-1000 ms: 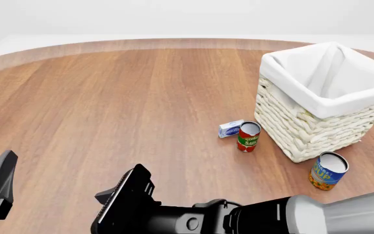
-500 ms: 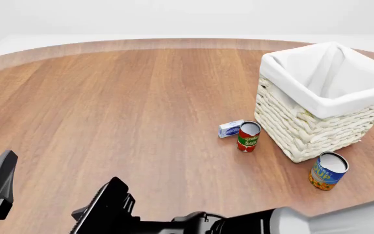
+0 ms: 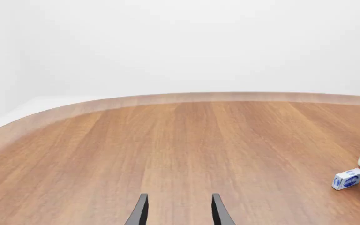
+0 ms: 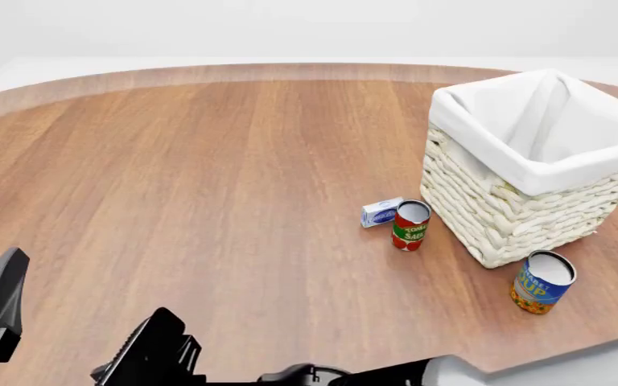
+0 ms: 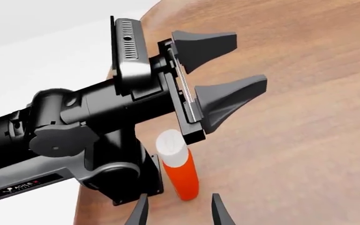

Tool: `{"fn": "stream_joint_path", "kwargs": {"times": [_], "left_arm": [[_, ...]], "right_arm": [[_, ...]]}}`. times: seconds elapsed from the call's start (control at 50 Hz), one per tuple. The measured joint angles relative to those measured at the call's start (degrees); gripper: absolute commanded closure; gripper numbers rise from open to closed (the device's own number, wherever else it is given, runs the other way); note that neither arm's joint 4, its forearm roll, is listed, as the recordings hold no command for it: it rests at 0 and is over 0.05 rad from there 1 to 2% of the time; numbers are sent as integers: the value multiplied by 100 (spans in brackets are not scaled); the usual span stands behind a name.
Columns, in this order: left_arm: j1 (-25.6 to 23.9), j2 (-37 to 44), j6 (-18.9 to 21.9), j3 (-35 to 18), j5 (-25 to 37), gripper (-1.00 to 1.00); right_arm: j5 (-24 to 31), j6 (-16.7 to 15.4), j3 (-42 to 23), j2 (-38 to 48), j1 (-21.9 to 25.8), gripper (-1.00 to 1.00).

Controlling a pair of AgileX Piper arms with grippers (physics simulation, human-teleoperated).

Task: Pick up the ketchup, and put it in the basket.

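Standing beside left arm base, ketchup point(image 5: 178, 171) is seen just ahead of right gripper point(image 5: 179, 212), fingers parted, empty. Left gripper point(image 3: 180, 211) also held open. Basket point(image 4: 524, 213) well apart from ketchup.

The ketchup point(image 5: 178, 171) stands on the table point(image 4: 202, 161) just ahead of the right gripper point(image 5: 177, 212), under the left arm, whose left gripper point(image 5: 221, 75) lies farther ahead. Well off to the right gripper's right stands the basket point(image 4: 524, 201); the tomato can point(image 4: 409, 225) and a small carton point(image 4: 381, 212) sit just left of the basket, and a soup can point(image 4: 542, 281) sits before it.
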Motion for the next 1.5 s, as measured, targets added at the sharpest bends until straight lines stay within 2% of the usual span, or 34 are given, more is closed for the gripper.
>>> {"fn": "stream_joint_path", "kwargs": {"times": [1.5], "left_arm": [[0, 0, 0, 0, 0, -100]], "right_arm": [[186, 589, -780, 689, 85, -100]]}}
